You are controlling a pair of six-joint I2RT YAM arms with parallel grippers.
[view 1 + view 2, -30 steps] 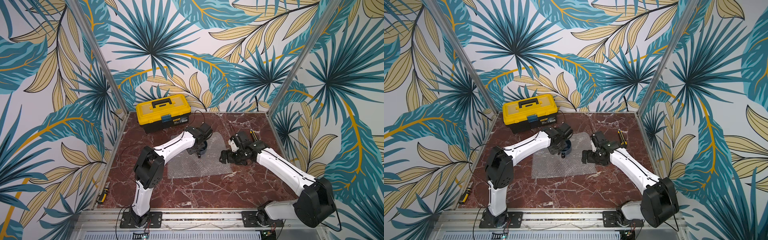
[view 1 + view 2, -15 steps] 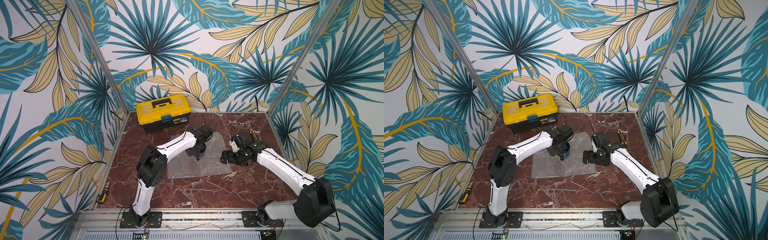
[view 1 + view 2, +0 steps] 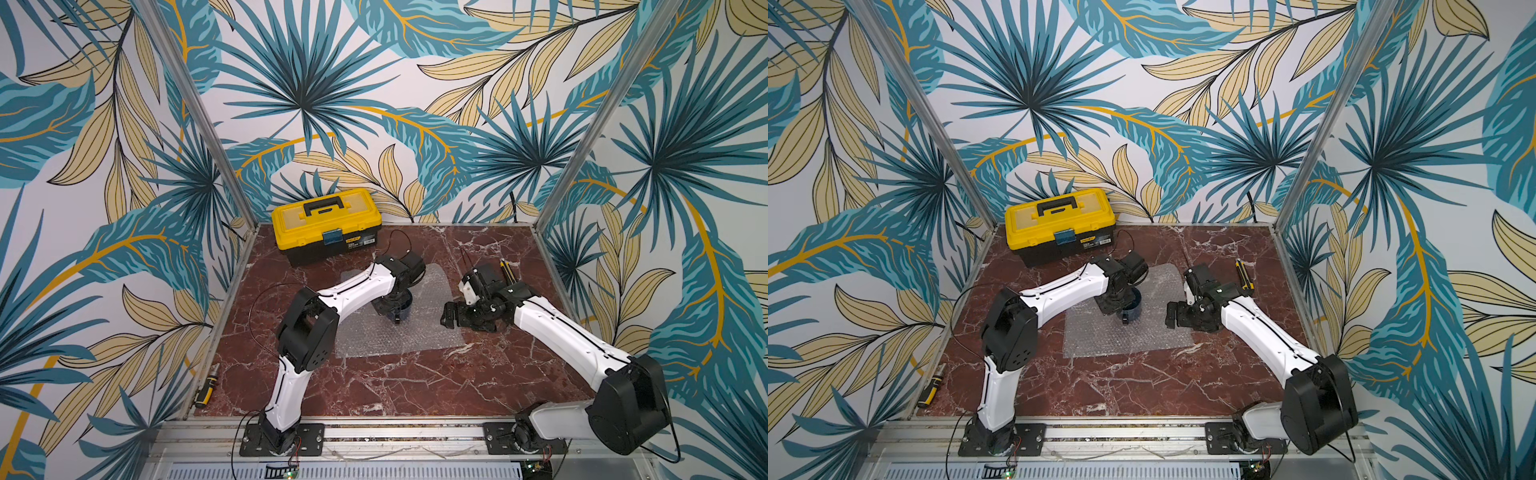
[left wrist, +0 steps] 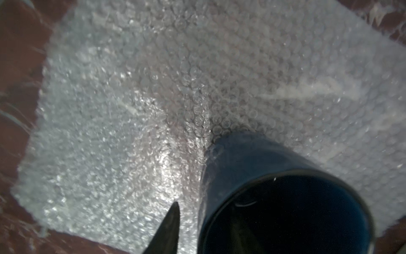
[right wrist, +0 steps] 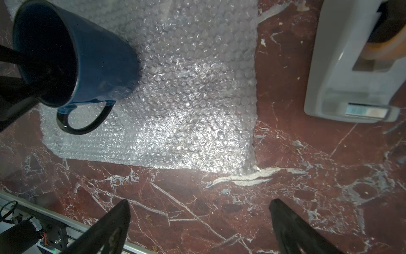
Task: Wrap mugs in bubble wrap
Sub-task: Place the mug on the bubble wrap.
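Left claw (image 3: 395, 313) points down over the mug (image 3: 407, 307) and straddles its rim. One finger is inside, and the other finger (image 4: 171, 226) is outside with a gap to the wall, so the jaws stand parted and grip nothing. The mug stands upright on the wrap (image 3: 395, 343), toward the sheet's far half, with its handle toward the robot's base. The wrap lies flat on the tabletop (image 3: 374, 386). The left wrist hangs over the mug and hides most of it in both top views. The right claw (image 5: 200, 202) is spread wide and empty, above bare tabletop just off the wrap's right edge. A grey-white dispenser (image 5: 351, 66) sits near it on the side away from the wrap. A yellow toolbox (image 3: 326, 224) stands at the back left, well apart from the wrap. A screwdriver (image 3: 206, 386) lies at the left edge, and a yellow-black tool (image 3: 1244, 274) lies behind the right arm. Compared with a second ago, the mug shows slightly lower in the top view, the left elbow has shifted a little, and the right arm has hardly changed.
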